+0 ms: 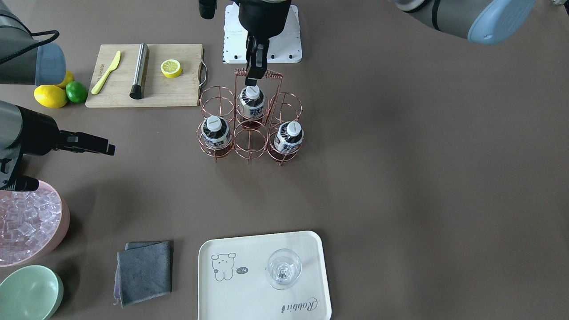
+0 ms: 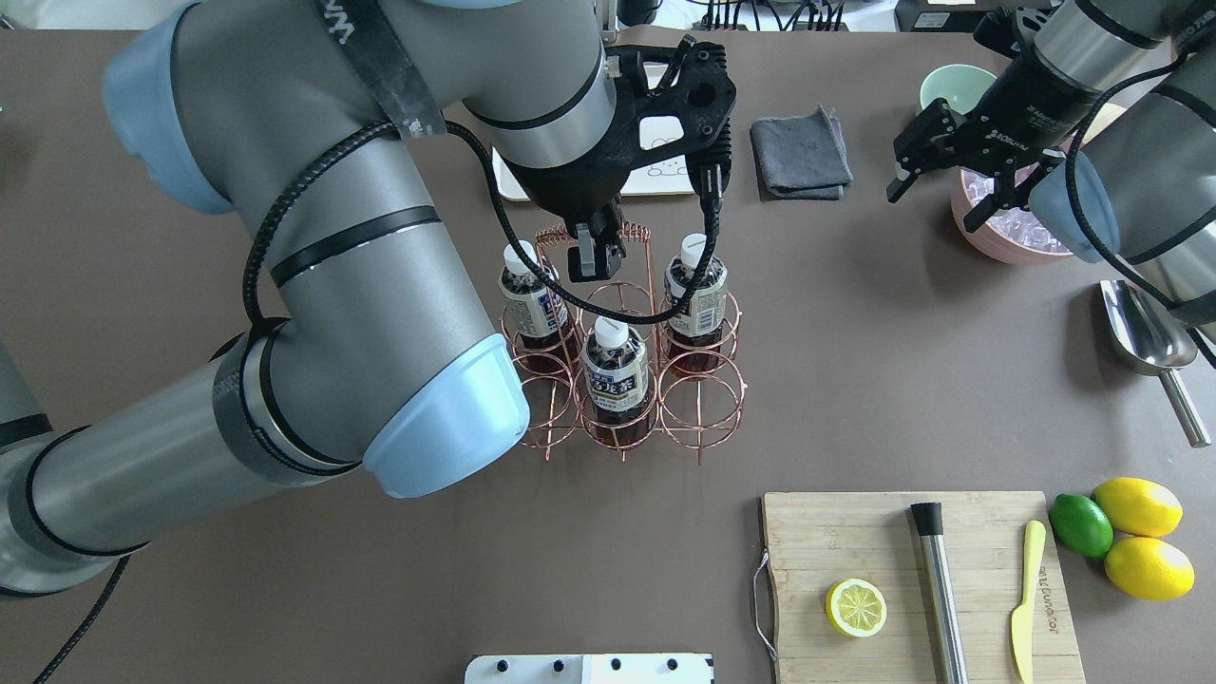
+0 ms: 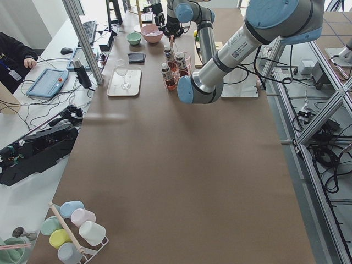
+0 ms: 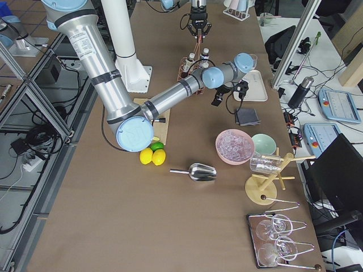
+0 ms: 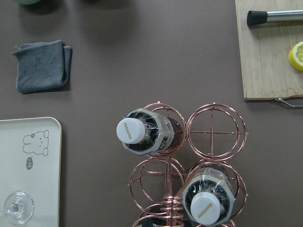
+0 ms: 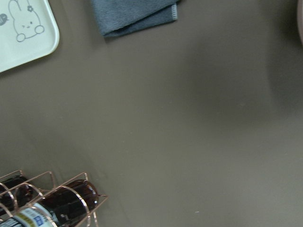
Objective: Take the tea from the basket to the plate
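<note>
**Tea in the basket, left tool over the handle**

Closest to me, on the operators' side, the cream plate (image 1: pixel 249 302) lies flat on the tabletop (image 1: pixel 400 178). A stemmed glass (image 1: pixel 283 269) stands on it beside the drawn bear. A folded grey cloth (image 1: pixel 144 271) sits just beside the plate. Beyond the cloth are a green bowl (image 1: pixel 29 293) and a pink bowl (image 1: pixel 62 222) full of ice.

The wire basket (image 1: pixel 250 141) stands in the middle of the tabletop, well apart from the plate. All three tea bottles (image 1: pixel 252 104) are upright in it with their white caps on. One sits in the middle cell of the row on the robot's side. The other two sit in the end cells of the row facing me.

The left tool (image 2: pixel 589 261) hangs over the middle of the basket, by its coiled handle (image 2: pixel 635 231) and above the caps. Its fingers look drawn close together with something between them, most likely the handle.

The right tool (image 2: pixel 936 204) hovers off to the side by the pink bowl. Its fingers are spread wide and hold nothing.

Nearer the robot lies a wooden cutting board (image 1: pixel 178 89). On it are a half lemon (image 1: pixel 171 68), a yellow knife (image 1: pixel 106 72) and a metal rod (image 1: pixel 139 70). Two lemons (image 1: pixel 50 96) and a lime (image 1: pixel 76 92) sit just beside the board.
</note>
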Controlling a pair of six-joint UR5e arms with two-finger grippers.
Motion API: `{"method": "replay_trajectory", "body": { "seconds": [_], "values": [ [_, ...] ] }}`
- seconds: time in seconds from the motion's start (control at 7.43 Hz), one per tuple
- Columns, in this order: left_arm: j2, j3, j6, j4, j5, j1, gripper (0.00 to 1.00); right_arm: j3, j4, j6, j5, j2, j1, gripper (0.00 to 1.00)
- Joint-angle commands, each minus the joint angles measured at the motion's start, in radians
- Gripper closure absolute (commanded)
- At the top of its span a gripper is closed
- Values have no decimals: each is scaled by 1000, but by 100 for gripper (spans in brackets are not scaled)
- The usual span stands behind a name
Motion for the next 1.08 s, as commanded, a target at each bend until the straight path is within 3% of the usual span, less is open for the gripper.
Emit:
{"method": "replay_trajectory", "body": {
  "seconds": [0.0,0.27,0.4,0.81,0.94],
  "values": [
    [5,56,-7,-66,14,4,100,-76,0,192,142,106,2,0],
    [5,56,-7,-68,14,2,100,-190,0,370,161,241,-50,1],
    [7,55,-7,-68,14,-1,100,-195,1,448,161,266,-93,2],
    [16,42,-2,-69,10,-15,100,-192,2,463,162,276,-152,28],
    [17,42,-2,-69,8,-19,100,-189,2,464,165,279,-179,30]
  ]
}}
